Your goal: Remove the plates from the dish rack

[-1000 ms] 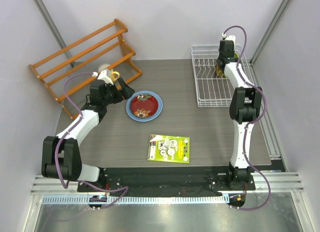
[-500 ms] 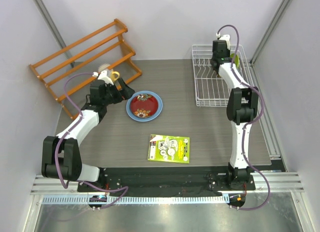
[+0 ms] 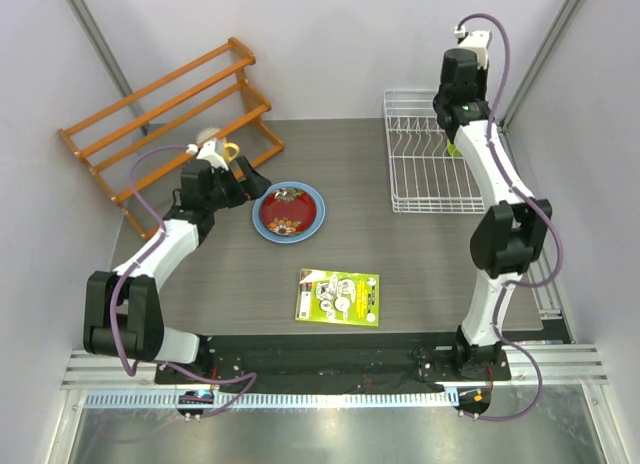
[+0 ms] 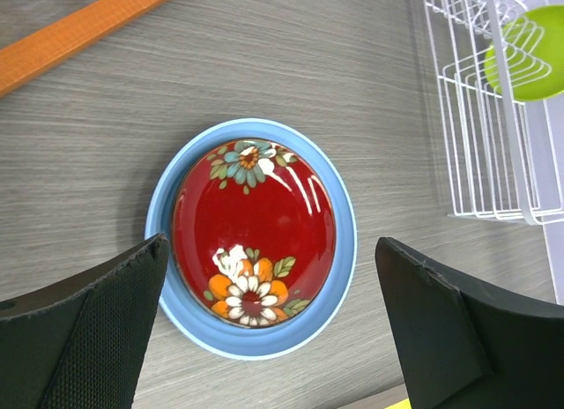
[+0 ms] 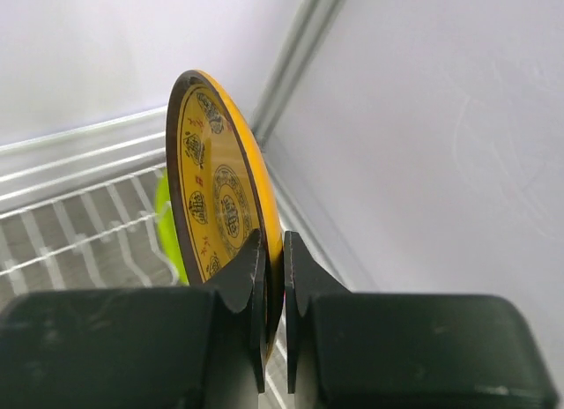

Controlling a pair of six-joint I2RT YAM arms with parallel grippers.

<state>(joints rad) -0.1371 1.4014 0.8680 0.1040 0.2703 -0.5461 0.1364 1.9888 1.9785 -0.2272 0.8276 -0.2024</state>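
The dark red patterned plate (image 4: pixel 254 233) lies on the larger light blue plate (image 4: pixel 345 281) on the table, seen also in the top view (image 3: pixel 288 210). My left gripper (image 4: pixel 273 338) is open and empty well above their back-left rim. My right gripper (image 5: pixel 273 250) is shut on the rim of the orange-yellow patterned plate (image 5: pixel 220 189), held upright above the white wire dish rack (image 3: pixel 425 169). The lime green plate (image 5: pixel 167 228) stands in the rack behind it (image 4: pixel 529 52). In the top view the right arm hides the held plate.
The orange wooden shelf rack (image 3: pixel 170 109) stands at the back left with a yellow mug (image 3: pixel 229 151) beside it. A green booklet (image 3: pixel 338 296) lies at the table's front centre. Walls stand close behind and to the right of the dish rack.
My right arm has risen and lifted the orange-yellow plate up out of the dish rack. The left arm and the stacked plates have not moved.
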